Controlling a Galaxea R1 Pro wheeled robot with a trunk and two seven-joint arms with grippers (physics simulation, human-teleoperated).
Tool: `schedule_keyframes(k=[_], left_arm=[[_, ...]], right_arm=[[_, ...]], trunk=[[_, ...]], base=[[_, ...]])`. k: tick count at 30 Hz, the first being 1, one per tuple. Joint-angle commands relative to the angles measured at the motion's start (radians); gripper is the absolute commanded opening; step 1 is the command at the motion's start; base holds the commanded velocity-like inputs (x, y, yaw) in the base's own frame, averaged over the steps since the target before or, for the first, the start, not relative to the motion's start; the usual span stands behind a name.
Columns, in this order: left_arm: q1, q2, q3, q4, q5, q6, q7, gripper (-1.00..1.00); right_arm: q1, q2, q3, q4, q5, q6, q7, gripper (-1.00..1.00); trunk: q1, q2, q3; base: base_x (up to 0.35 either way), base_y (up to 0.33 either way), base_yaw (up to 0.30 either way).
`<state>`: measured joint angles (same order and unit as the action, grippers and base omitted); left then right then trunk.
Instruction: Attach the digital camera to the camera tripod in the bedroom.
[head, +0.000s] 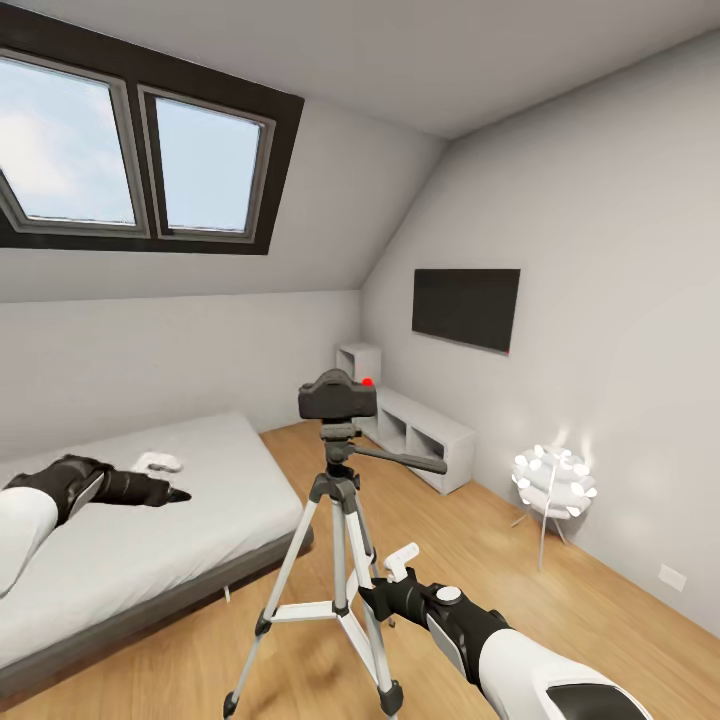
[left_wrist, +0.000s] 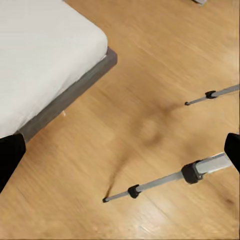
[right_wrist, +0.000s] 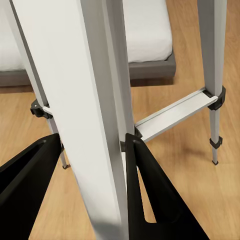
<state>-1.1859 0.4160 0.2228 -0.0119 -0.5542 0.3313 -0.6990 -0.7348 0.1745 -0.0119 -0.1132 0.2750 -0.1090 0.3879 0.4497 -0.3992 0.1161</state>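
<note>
Standing on light wood bedroom floor beside low grey bed (head: 150, 520): tall silver three-legged camera tripod (head: 335, 560), small black red-dotted digital camera (head: 337, 396) sitting on its head. Right gripper (right_wrist: 90, 165) straddling stiff, slick, likely light leg, fingers spread, clamping unclear; bracing low on leg seeming wise. Left gripper (head: 172, 493) hovering over bed, state unclear.

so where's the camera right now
In the head view the camera sits on top of the tripod near the middle of the room, right of the bed, with the low white shelf unit behind it.
</note>
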Motion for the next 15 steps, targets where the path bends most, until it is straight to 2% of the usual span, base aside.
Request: schedule_keyframes(k=[1,3,4,5,7,8,9,10,12,15], left_arm=[[0.034,-0.002,0.018,0.001,0.000,0.006,0.026,1.00],[0.154,-0.011,0.020,0.007,0.029,-0.004,0.105,1.00],[0.213,-0.021,0.020,0.009,0.055,-0.012,0.127,1.00],[0.245,-0.027,0.020,0.010,0.071,-0.018,0.134,1.00],[0.383,-0.054,0.020,0.010,0.141,-0.067,0.154,1.00],[0.416,-0.061,0.020,0.010,0.159,-0.086,0.158,1.00],[0.478,-0.073,0.020,0.010,0.192,-0.128,0.163,1.00],[0.508,-0.078,0.020,0.010,0.208,-0.150,0.165,1.00],[0.619,-0.093,0.020,0.010,0.267,-0.230,0.171,1.00],[0.710,-0.105,0.020,0.011,0.331,-0.278,0.191,1.00]], right_arm=[[0.000,0.000,0.021,0.001,0.010,-0.003,0.000,-1.00],[0.000,0.000,0.021,0.001,0.009,-0.002,0.000,-1.00],[0.000,0.000,0.021,0.001,0.009,-0.002,0.000,-1.00],[0.000,0.000,0.021,0.001,0.009,-0.002,0.000,-1.00],[0.000,0.000,0.021,0.002,0.009,-0.002,0.000,-1.00],[0.000,0.000,0.021,0.002,0.009,-0.002,0.000,-1.00],[0.000,0.000,0.021,0.002,0.009,-0.002,0.000,-1.00],[0.000,0.000,0.021,0.002,0.009,-0.002,0.000,-1.00],[0.000,0.000,0.021,0.002,0.009,-0.001,0.000,-1.00],[0.000,0.000,0.021,0.003,0.009,0.001,0.000,-1.00]], trunk=[[0.000,-0.001,0.000],[0.000,-0.001,0.000],[0.000,-0.001,0.000],[0.000,-0.001,0.000],[0.000,-0.001,0.000],[0.000,-0.001,0.000],[0.000,-0.001,0.000],[0.000,-0.001,0.000],[0.000,-0.001,0.000],[0.000,-0.001,0.000]], base=[[0.000,0.000,0.000],[0.000,0.000,0.000],[0.000,0.000,0.000],[0.000,0.000,0.000],[0.000,0.000,0.000],[0.000,0.000,0.000],[0.000,0.000,0.000],[0.000,0.000,0.000],[0.000,0.000,0.000],[0.000,0.000,0.000]])
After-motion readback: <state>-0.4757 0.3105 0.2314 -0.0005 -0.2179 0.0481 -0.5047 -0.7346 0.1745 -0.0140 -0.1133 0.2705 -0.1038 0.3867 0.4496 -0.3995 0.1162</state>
